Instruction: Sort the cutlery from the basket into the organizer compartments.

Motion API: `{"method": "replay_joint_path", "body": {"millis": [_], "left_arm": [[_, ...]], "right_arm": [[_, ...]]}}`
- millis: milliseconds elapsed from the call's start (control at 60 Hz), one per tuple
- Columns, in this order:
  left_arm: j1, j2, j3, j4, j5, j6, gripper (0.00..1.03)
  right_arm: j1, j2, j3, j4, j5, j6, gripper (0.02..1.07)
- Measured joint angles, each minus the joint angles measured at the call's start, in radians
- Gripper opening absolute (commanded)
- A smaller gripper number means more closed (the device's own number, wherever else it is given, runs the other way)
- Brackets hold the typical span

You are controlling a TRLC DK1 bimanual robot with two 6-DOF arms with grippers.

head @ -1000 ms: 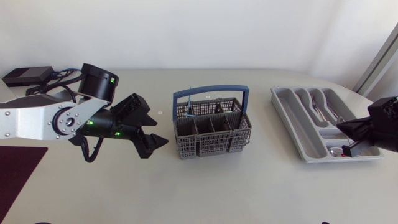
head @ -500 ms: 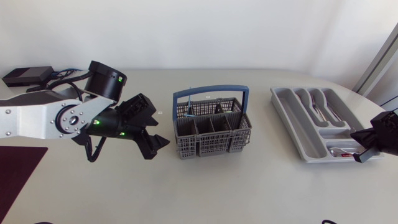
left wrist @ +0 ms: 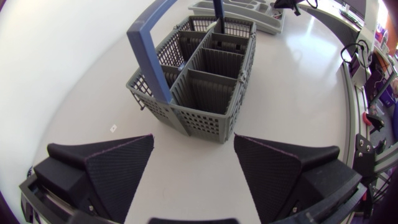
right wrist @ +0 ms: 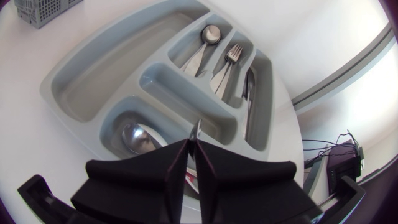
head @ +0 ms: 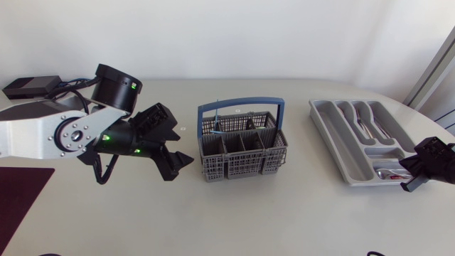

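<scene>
The basket [left wrist: 200,117] stands just ahead of the left hand [left wrist: 193,139].

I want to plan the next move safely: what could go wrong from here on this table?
1. The left jaws stand open just left of the basket. Reaching in for the blue-handled piece, they might catch the basket's handle or push the basket aside.
2. That piece stands in a back corner compartment, close to the handle's post, so a clean grip may be hard.
3. The right arm sits low by the near corner of the tray and might bump it.
</scene>
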Motion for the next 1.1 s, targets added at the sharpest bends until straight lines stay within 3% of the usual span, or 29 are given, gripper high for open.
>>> {"method": "replay_joint_path", "body": {"millis": [167, 333, 383, 500, 733, 817, 917, 1100], "left_arm": [[0.010, -0.009, 0.000, 0.000, -0.003, 0.000, 0.89], [0.035, -0.009, 0.000, 0.000, -0.003, 0.000, 0.89], [0.044, -0.009, 0.000, 0.000, -0.003, 0.000, 0.89], [0.061, -0.009, 0.006, 0.000, -0.003, 0.000, 0.89], [0.122, 0.025, 0.059, 0.004, -0.003, -0.003, 0.89], [0.148, 0.064, 0.088, 0.009, -0.003, -0.008, 0.89], [0.169, 0.127, 0.129, 0.016, 0.000, -0.018, 0.87], [0.189, 0.262, 0.228, 0.016, 0.032, -0.038, 0.86]], "right_arm": [[0.000, 0.010, 0.000, 0.022, 0.025, -0.022, 0.56], [-0.001, 0.002, -0.008, 0.027, 0.032, -0.029, 0.87], [-0.002, -0.018, -0.018, 0.027, 0.032, -0.029, 0.91], [-0.006, -0.106, -0.047, 0.004, 0.032, -0.029, 0.92], [0.072, -0.399, -0.114, -0.195, 0.032, 0.017, 0.91], [0.168, -0.498, -0.135, -0.285, 0.032, 0.071, 0.91], [0.317, -0.597, -0.147, -0.361, 0.067, 0.160, 0.82], [0.630, -0.685, -0.147, -0.419, 0.165, 0.357, 0.75]]}}
